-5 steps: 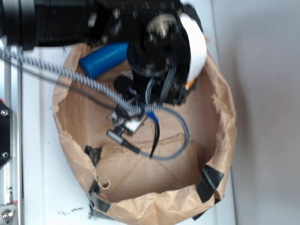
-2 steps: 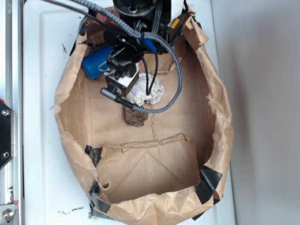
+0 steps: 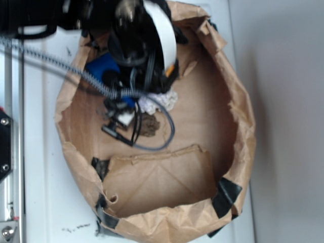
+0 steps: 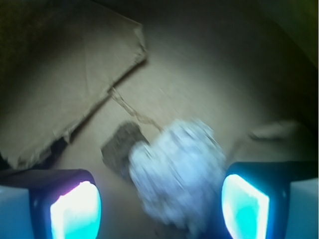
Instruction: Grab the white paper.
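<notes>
The white paper [image 3: 163, 99] is a crumpled ball lying on the floor of the tan paper bag [image 3: 244, 132], and my arm covers part of it in the exterior view. In the blurred wrist view the white paper [image 4: 177, 172] sits between the fingers of my gripper [image 4: 159, 206], closer to the right pad [image 4: 244, 206] than to the left pad [image 4: 75, 211]. My gripper is open and I see no contact with the ball. A small brown lump [image 4: 122, 147] lies just in front of the paper.
A blue bottle [image 3: 103, 66] lies at the bag's back left, half under my arm. The brown lump [image 3: 150, 124] sits in front of the paper. A folded flap [image 3: 162, 174] covers the bag's near floor. The bag's walls rise all around. Cables [image 3: 154, 136] hang from my wrist.
My arm has shifted within the back of the bag and now hangs over its left side. The paper and the brown lump have stayed where they were.
</notes>
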Robot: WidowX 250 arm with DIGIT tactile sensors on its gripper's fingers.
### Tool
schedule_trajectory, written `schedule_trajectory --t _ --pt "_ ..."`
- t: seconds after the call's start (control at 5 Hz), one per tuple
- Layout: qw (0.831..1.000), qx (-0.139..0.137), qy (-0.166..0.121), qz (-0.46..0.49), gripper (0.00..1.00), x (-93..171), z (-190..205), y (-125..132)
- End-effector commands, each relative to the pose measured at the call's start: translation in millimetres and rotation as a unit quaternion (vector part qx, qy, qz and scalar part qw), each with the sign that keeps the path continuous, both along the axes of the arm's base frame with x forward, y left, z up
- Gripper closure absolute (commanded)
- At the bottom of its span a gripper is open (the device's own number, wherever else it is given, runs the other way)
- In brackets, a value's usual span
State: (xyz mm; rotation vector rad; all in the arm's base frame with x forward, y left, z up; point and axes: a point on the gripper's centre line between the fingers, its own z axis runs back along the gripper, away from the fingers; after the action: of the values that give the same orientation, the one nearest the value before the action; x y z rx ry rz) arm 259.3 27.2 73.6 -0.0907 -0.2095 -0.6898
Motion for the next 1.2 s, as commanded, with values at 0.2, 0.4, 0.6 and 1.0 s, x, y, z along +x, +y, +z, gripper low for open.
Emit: schedule_trajectory --t 0.2,0.4,0.6,1.0 --pt "0.999 0.032 0.018 0.014 1.0 16.9 -29.4 -19.1" --pt "0.999 0.033 0.012 0.024 1.0 19.7 -27.5 -14.0" --pt "0.999 0.029 0.002 0.033 1.0 18.4 -22.7 -9.4" --pt "0.997 -0.028 -0.047 0.049 1.0 6.9 30.6 2.4"
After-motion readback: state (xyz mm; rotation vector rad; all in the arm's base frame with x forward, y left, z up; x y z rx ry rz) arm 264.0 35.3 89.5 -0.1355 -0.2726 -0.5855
